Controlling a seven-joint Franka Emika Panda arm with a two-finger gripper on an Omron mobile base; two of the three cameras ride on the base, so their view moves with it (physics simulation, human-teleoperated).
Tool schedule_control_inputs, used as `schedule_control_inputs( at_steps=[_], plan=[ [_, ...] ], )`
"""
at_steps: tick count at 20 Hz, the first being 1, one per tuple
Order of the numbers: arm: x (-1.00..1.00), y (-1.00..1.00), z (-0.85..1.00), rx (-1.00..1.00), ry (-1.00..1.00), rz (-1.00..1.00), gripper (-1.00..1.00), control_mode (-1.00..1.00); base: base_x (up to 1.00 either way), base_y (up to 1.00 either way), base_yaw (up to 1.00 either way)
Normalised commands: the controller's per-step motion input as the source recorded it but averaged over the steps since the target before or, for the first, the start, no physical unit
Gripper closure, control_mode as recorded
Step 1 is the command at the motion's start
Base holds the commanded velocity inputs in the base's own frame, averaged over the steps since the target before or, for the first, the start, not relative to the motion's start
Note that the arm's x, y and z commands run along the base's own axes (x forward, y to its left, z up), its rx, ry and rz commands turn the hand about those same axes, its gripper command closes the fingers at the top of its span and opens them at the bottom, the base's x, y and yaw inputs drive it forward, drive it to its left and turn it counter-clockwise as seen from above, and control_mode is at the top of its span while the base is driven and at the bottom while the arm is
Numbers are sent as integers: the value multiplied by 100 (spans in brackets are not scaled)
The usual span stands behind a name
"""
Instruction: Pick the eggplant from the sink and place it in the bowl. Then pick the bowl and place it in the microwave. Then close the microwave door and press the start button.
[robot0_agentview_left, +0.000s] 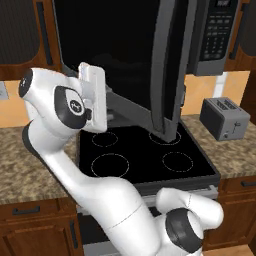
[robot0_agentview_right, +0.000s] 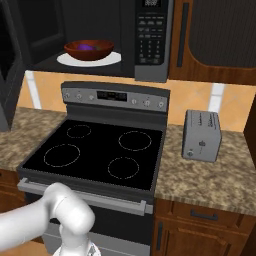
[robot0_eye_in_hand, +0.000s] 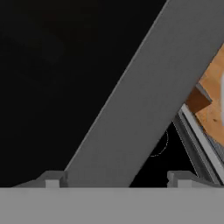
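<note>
Reddish-brown bowl (robot0_agentview_right: 89, 50) seated upright on white turntable plate (robot0_agentview_right: 111, 59) inside microwave (robot0_agentview_right: 150, 40) — purple eggplant (robot0_agentview_right: 86, 47) lying in it. Microwave door (robot0_agentview_left: 125, 60) stood open — dark glass, grey frame, swung out over the cooktop.

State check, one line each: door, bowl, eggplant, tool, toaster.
microwave door: open, swung out over the stove
bowl: inside the microwave, on the turntable
eggplant: in the bowl
tool: open, close up against the door's grey frame, holding nothing
toaster: upright on the counter, slots empty
stove: burners bare
</note>
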Motion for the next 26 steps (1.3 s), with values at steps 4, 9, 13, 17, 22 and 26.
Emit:
schedule_control_inputs(
  at_steps=[4, 9, 13, 17, 22, 26],
  plan=[
    [100, -87, 12, 13, 0, -8, -100, -100, 0, 0, 0],
    [100, -60, 16, 8, 0, -4, -100, -100, 0, 0, 0],
    [100, -65, 19, 12, 0, -1, -100, -100, 0, 0, 0],
    [100, -43, 13, 12, 0, 0, -100, -100, 0, 0, 0],
    [94, -22, 6, 7, -5, 0, -100, -100, 0, 0, 0],
    [29, -22, 0, 4, -15, 1, -100, -100, 0, 0, 0]
  ],
)
